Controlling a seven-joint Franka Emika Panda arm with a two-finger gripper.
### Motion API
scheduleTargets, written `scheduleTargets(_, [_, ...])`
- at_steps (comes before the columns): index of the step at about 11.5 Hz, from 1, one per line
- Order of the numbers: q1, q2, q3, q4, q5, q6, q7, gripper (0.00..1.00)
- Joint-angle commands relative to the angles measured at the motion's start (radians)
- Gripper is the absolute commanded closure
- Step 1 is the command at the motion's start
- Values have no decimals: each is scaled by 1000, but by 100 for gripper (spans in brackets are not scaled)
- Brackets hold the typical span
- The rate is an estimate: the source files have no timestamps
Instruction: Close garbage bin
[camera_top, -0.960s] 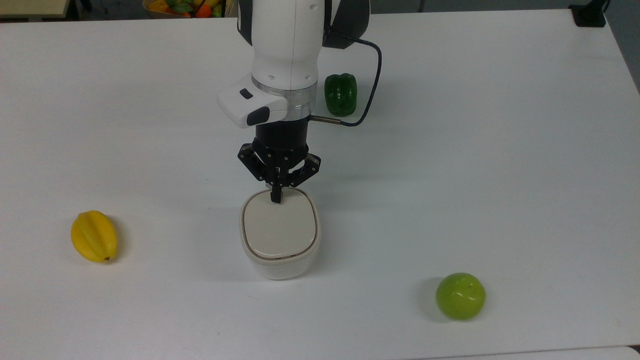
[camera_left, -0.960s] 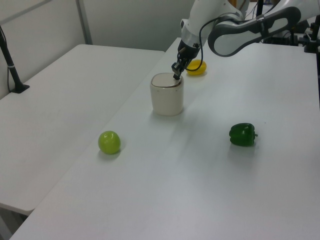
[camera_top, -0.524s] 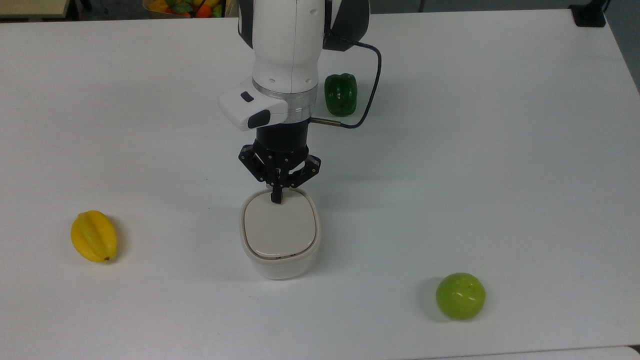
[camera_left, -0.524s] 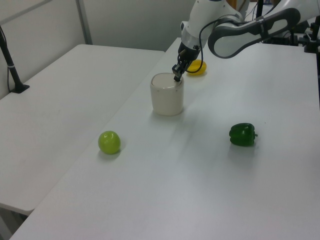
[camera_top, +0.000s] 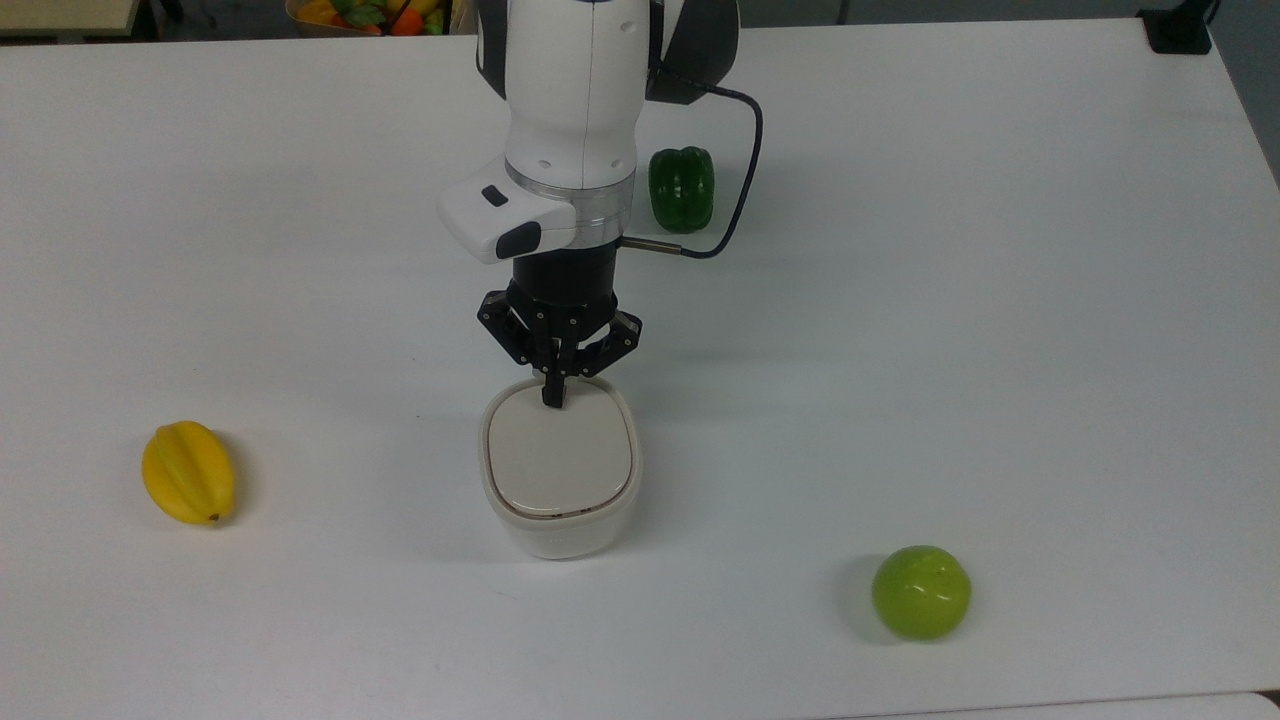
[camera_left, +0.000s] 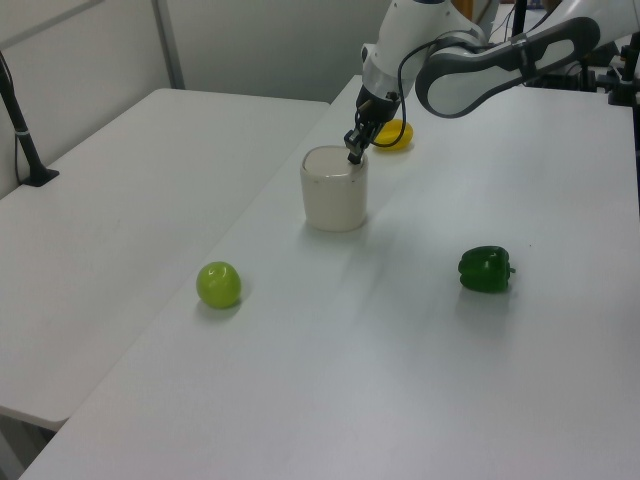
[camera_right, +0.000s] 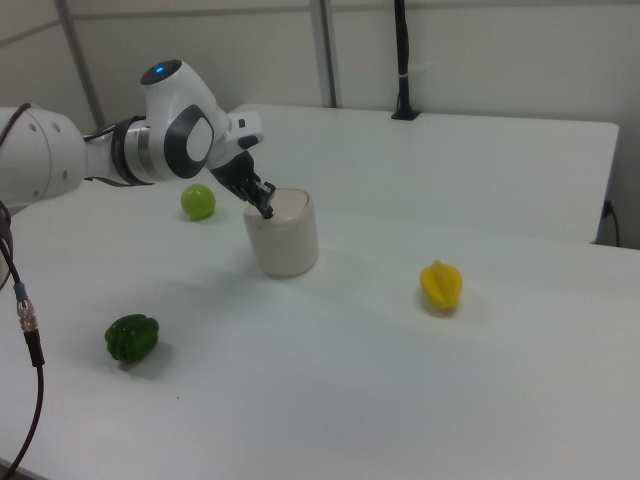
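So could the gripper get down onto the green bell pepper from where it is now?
Probably yes. The gripper, fingers shut, sits on the garbage bin's lid; the green bell pepper lies apart on bare table beside the arm, nothing over it.

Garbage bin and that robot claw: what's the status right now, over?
Gripper shut, tips on the lid's rear edge. Garbage bin upright, lid flat in the rim, looks closed. Starfruit, apple, pepper apart from the bin, nothing in the way.

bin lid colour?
Beige lid on the cream-white garbage bin; clearest in the top view.
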Motion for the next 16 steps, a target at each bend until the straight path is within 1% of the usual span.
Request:
scheduleTargets(1, [11, -4, -7, -7, 7, -18, -6, 100])
scheduleTargets(2, [12, -12, -7, -5, 12, -19, -5, 100])
scheduleTargets(5, [14, -55, -7, -8, 72, -30, -6, 100])
scheduleTargets(7, [15, -102, -7, -7, 90, -161, -11, 100])
scheduleTargets(8, [15, -121, -7, -7, 93, -198, -11, 100])
scheduleTargets(9, [15, -145, -7, -8, 117, -243, -8, 100])
scheduleTargets(10, [17, -173, -7, -10, 148, -304, -6, 94])
scheduleTargets(11, [15, -200, -7, -10, 150, -382, -2, 81])
scheduleTargets(12, [15, -225, -7, -13, 151, -454, -2, 74])
scheduleTargets(13, [14, -249, -7, -13, 151, -539, -2, 54])
scheduleTargets(15, [9, -289, -8, -13, 141, -709, -17, 28])
scheduleTargets(16, [9, -303, -10, -13, 135, -787, -21, 20])
